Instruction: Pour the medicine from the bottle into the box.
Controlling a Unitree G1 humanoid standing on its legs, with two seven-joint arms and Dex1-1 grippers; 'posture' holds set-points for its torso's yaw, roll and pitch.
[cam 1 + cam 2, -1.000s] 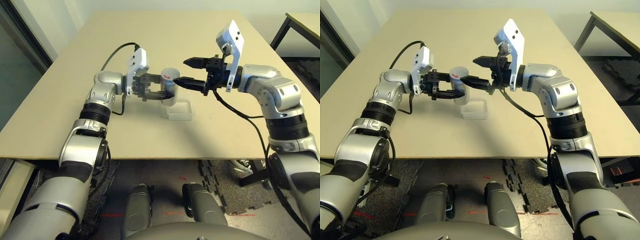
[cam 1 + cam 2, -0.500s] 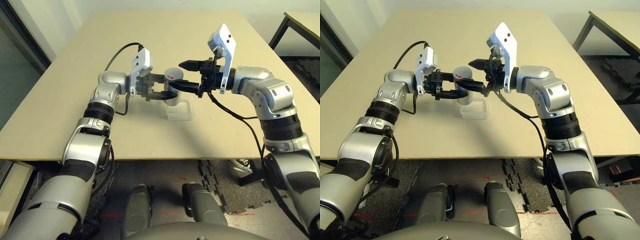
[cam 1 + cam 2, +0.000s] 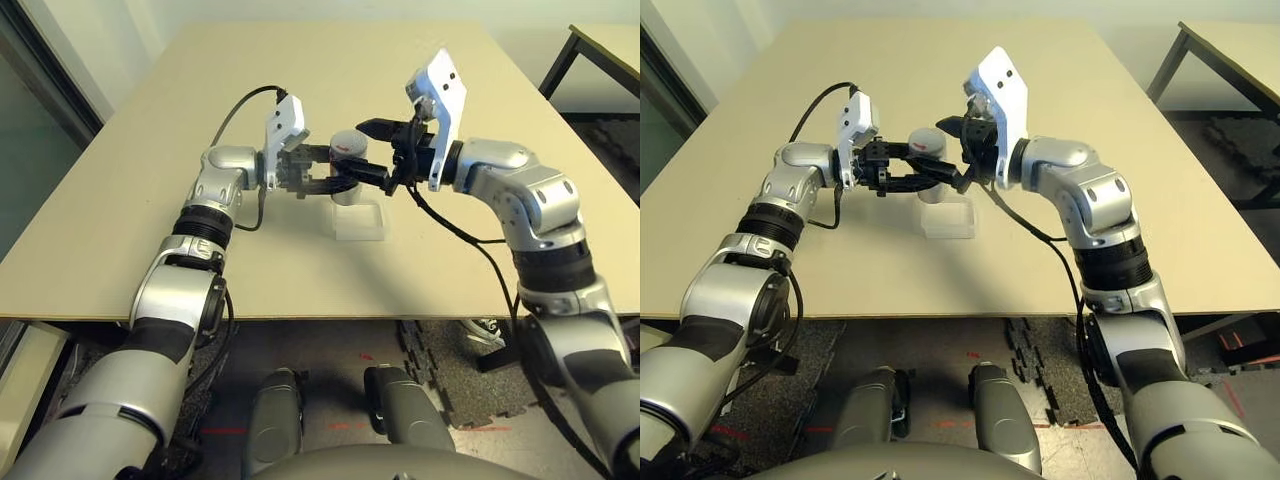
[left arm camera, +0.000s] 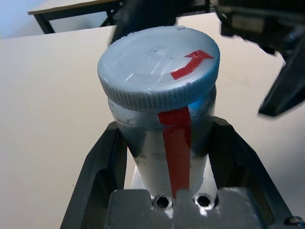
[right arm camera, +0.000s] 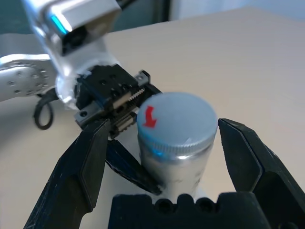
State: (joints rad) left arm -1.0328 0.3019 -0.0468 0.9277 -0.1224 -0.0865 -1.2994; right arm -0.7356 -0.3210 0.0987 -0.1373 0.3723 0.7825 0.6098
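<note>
The silver-grey bottle (image 3: 346, 168), with a red stripe and a round grey cap (image 4: 159, 64) bearing a red arrow, stands upright just above the table. My left gripper (image 3: 338, 181) is shut on its body from the left. From the right, my right gripper (image 5: 166, 128) is open, and its fingers (image 5: 90, 157) flank the cap with a gap on each side. The transparent square box (image 3: 358, 222) lies on the table (image 3: 150, 230) directly in front of and below the bottle.
The beige table stretches wide behind and to both sides of the arms. A second table (image 3: 603, 42) stands at the far right. Black cables (image 3: 455, 232) hang from both wrists over the tabletop.
My right gripper has moved left toward the bottle and now straddles its cap. The left gripper still holds the bottle in nearly the same place.
</note>
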